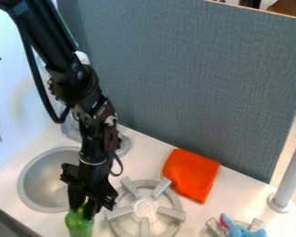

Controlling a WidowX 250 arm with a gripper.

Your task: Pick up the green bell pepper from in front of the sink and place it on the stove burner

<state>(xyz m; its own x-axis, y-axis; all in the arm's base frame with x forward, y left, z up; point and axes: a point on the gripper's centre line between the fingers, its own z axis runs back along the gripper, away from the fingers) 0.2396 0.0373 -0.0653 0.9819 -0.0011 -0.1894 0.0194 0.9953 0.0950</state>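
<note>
Blue-grey fabric covers a tall upright panel (194, 69) that stands behind a white countertop (141, 155) and takes up much of the upper and right parts of the frame. Along the left edge rises a pale, smooth wall (15, 88). From the upper left, a black jointed robot arm (83, 88) slants down to the bottom left of centre, where its black two-finger gripper (89, 210) is closed around the upper part of a glossy, see-through green object (80, 226) shaped like a bottle. That green object is at the bottom edge of the frame, between the sink and the burner as seen from the camera.

Left of the gripper lies a round, grey metal sink (42, 180), partly hidden by the arm. Just to the right of the gripper is a grey toy stove burner (144, 209) with spoke-like bars around a perforated centre. A folded bright orange cloth (190, 176) lies beyond it, right of centre. At the bottom right, a blue soft-looking toy (242, 231) with a pink part rests on a second grey burner (213, 225), and a light grey metal post (291, 170) stands near the right edge.
</note>
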